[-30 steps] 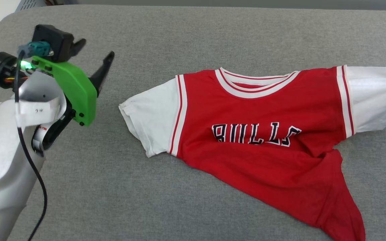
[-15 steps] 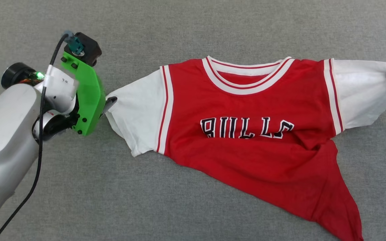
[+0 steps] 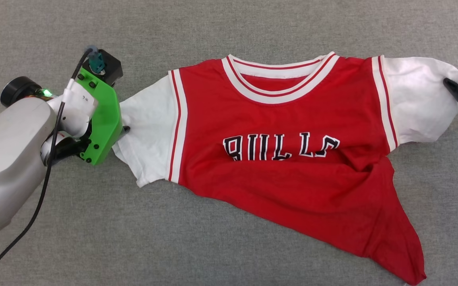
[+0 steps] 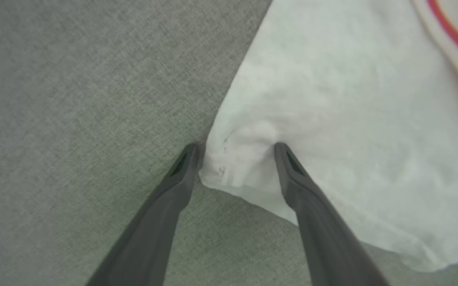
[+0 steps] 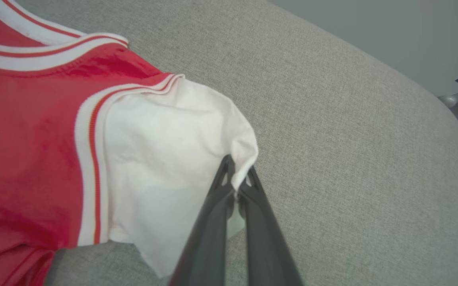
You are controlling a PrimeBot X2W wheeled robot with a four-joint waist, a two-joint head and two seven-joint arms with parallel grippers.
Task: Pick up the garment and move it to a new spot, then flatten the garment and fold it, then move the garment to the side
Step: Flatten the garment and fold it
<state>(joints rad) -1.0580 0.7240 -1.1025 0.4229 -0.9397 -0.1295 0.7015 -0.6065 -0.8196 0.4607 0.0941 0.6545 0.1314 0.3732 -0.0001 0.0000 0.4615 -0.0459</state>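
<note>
The garment [image 3: 276, 167], a red jersey with white sleeves and black letters, lies spread face up on the grey padded surface [image 3: 229, 28], with its lower hem bunched toward the lower right. My left gripper [image 3: 122, 129] is down at the outer corner of the left sleeve [image 3: 145, 131]. In the left wrist view the left gripper [image 4: 235, 149] is open, its two fingers straddling that sleeve corner [image 4: 332, 119]. My right gripper [image 3: 453, 85] is shut on the tip of the right sleeve [image 3: 416, 99]. The right wrist view shows the right gripper [image 5: 239, 172] pinching white cloth [image 5: 165, 159].
The padded surface has a rounded corner [image 5: 443, 107] beyond the right sleeve, with floor past it. A black cable [image 3: 48, 174] hangs from my left arm, whose pale forearm [image 3: 2, 159] fills the lower left. Bare grey surface lies in front of the garment.
My left gripper has come down from a raised pose to the left sleeve's corner. The head camera has shifted too. The right gripper still holds the right sleeve.
</note>
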